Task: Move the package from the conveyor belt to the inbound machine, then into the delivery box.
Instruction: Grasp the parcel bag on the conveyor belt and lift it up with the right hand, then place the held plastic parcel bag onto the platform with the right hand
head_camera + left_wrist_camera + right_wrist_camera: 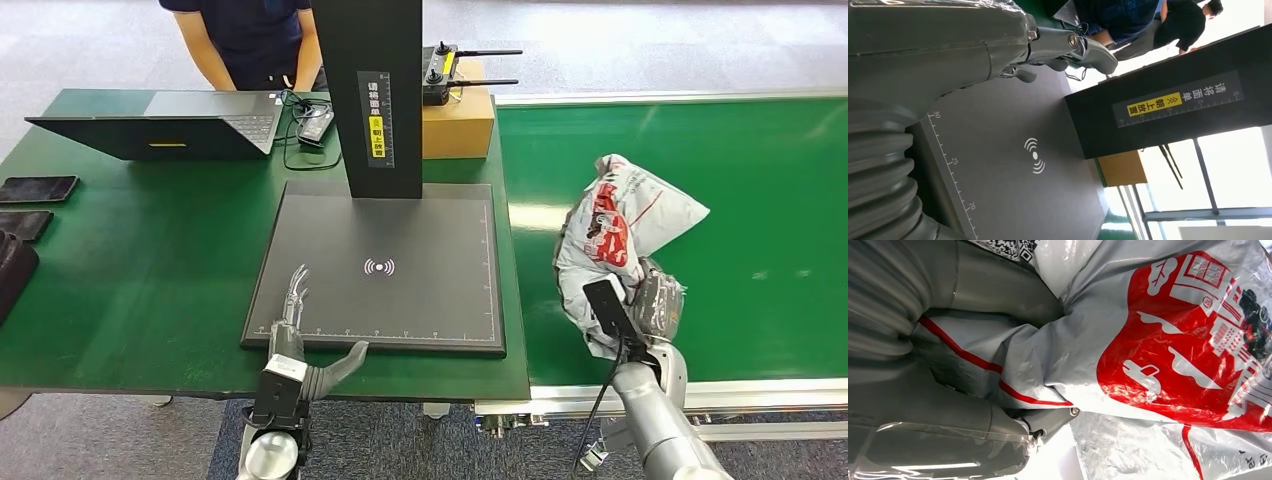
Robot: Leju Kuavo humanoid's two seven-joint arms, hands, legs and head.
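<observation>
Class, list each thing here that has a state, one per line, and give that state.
Package: crumpled, gripped by right hand on the belt.
Left hand: open, held above the scanner pad's near edge.
Laptop: open.
Scanner pad: bare.

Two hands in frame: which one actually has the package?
The right hand, over the green conveyor belt, grips the grey-and-red package. The left hand holds nothing, its fingers apart at the near edge of the dark scanner pad.
</observation>
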